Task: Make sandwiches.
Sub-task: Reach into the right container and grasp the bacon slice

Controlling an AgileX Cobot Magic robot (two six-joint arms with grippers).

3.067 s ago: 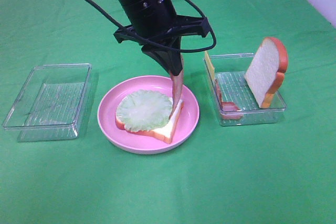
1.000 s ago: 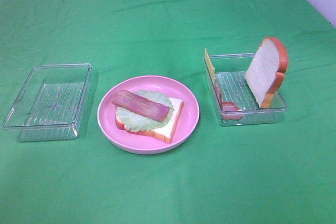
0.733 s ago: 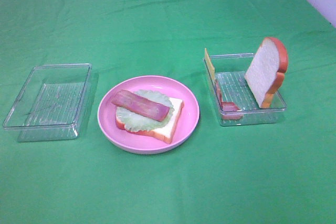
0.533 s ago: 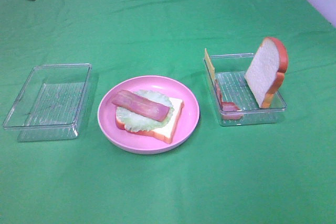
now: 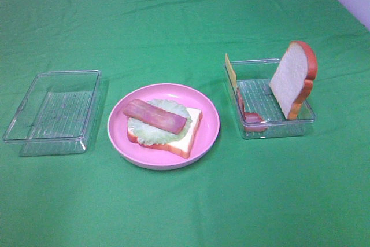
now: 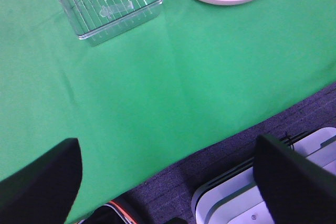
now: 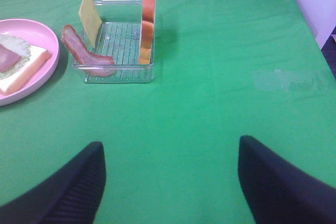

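Observation:
The half-built sandwich (image 5: 165, 125) lies on the round pink plate (image 5: 205, 134): a bread slice, a lettuce leaf (image 5: 151, 132) and a bacon strip (image 5: 155, 115) on top. It also shows in the right wrist view (image 7: 16, 64). The right clear tray (image 5: 272, 126) holds a yellow cheese square (image 5: 230, 70), a second bacon strip (image 7: 81, 51) and an upright bread slice (image 5: 293, 78). Neither gripper shows in the exterior view. My left gripper (image 6: 165, 150) is open and empty over the table's edge. My right gripper (image 7: 170, 150) is open and empty, well short of the tray.
An empty clear tray (image 5: 55, 111) sits left of the plate and shows in the left wrist view (image 6: 105, 3). The green cloth ends at the table's edge (image 6: 173, 163), with a dark floor and a white box (image 6: 231, 198) beyond.
The arm that held the bacon strip over the plate has let it go onto the lettuce and has withdrawn out of the exterior view. Plate and trays have not moved.

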